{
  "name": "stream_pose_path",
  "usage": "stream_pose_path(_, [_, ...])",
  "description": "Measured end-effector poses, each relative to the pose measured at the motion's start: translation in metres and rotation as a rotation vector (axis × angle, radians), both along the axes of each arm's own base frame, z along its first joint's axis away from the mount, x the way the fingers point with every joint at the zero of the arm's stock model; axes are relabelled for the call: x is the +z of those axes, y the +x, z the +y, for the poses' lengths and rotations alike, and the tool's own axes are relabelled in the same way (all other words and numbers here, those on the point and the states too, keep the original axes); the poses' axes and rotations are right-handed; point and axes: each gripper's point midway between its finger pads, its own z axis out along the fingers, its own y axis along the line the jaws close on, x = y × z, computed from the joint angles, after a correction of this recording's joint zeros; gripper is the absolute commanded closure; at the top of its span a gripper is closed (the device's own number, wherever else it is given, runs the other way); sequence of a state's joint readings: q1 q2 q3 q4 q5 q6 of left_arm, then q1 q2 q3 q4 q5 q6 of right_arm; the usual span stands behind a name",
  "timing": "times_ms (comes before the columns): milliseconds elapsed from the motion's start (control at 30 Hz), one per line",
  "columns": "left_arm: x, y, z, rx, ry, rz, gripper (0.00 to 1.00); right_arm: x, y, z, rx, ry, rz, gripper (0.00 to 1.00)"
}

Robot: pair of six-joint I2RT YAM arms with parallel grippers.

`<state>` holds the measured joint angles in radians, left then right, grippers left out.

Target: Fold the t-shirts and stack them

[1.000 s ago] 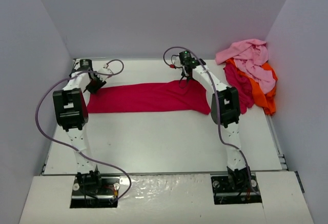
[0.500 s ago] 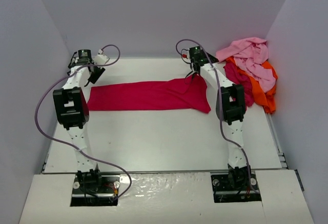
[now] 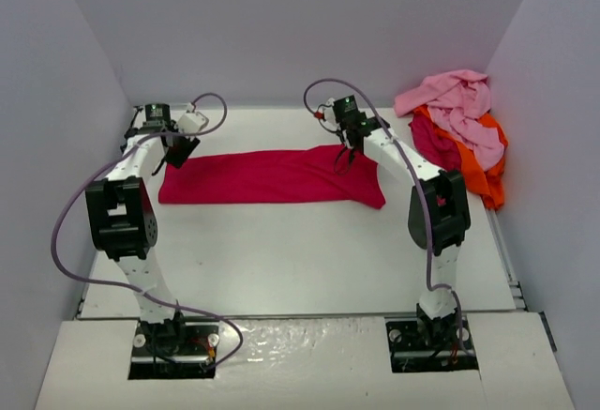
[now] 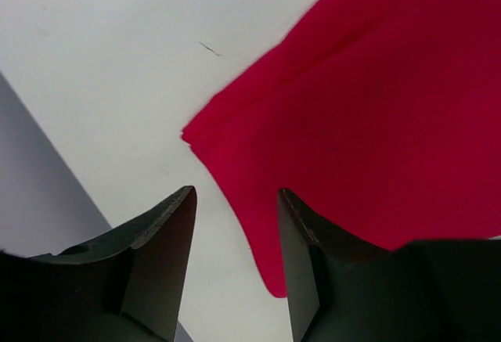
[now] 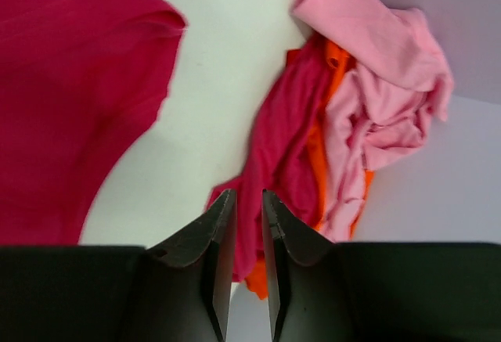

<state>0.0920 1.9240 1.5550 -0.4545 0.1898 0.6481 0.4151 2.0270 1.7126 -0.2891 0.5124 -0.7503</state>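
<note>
The crimson-red t-shirt (image 3: 272,175) lies flat as a long folded band across the far half of the table. My left gripper (image 3: 178,152) hovers at its left end. In the left wrist view the left gripper (image 4: 235,193) is open and empty, with the shirt's corner (image 4: 376,107) just beyond the fingertips. My right gripper (image 3: 345,157) is above the band's right part. In the right wrist view the right gripper (image 5: 246,193) is open only by a narrow gap and holds nothing, with the shirt (image 5: 70,84) to its left.
A crumpled pile sits in the far right corner: light pink shirt (image 3: 459,100) on top, orange shirt (image 3: 483,171) and dark magenta shirt (image 3: 436,152) under it. The pile also shows in the right wrist view (image 5: 376,84). Walls enclose the table on three sides.
The right gripper swung right toward the pile, then came back left over the shirt's right part. The left gripper shifted slightly at the shirt's left end. The shirt has barely moved.
</note>
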Motion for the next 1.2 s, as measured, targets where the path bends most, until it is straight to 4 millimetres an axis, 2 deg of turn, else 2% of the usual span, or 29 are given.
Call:
stream_pose_path(67, [-0.016,-0.012,-0.005,-0.008,-0.010,0.048,0.62,-0.013,-0.012,0.006,0.017,0.041,0.047,0.88])
stream_pose_path(167, [-0.033,-0.026,-0.009,-0.017,-0.026,0.107,0.77,-0.037,-0.037,0.012,0.050,0.104,0.163,0.91])
stream_pose_path(267, [-0.041,-0.029,-0.012,-0.019,-0.030,0.129,0.92,-0.056,-0.060,0.025,0.087,0.153,0.262,0.94])
stream_pose_path(333, [-0.044,-0.029,-0.014,-0.023,-0.029,0.136,0.98,-0.063,-0.071,0.039,0.118,0.171,0.303,0.99])
stream_pose_path(500, [-0.054,-0.025,-0.016,-0.032,-0.029,0.163,1.00,-0.072,-0.085,0.072,0.184,0.178,0.346,1.00])
stream_pose_path(667, [-0.070,-0.018,-0.016,-0.040,-0.022,0.204,1.00,-0.099,-0.078,0.075,0.157,0.177,0.388,1.00])
stream_pose_path(767, [-0.078,-0.020,-0.015,-0.047,-0.009,0.239,1.00,-0.119,-0.081,0.069,0.133,0.162,0.434,1.00])
stream_pose_path(867, [-0.078,-0.015,-0.013,-0.059,0.013,0.264,1.00,-0.137,-0.084,0.062,0.102,0.141,0.473,1.00])
stream_pose_path(967, [-0.079,-0.014,-0.010,-0.076,0.041,0.294,1.00,-0.145,-0.083,0.049,0.063,0.108,0.494,1.00])
stream_pose_path(1100, [-0.081,-0.023,-0.008,-0.121,0.087,0.335,1.00,-0.145,-0.066,0.034,0.007,0.073,0.484,1.00])
stream_pose_path(1200, [-0.082,-0.037,-0.007,-0.161,0.128,0.357,1.00,-0.147,-0.034,0.019,-0.051,0.051,0.446,1.00])
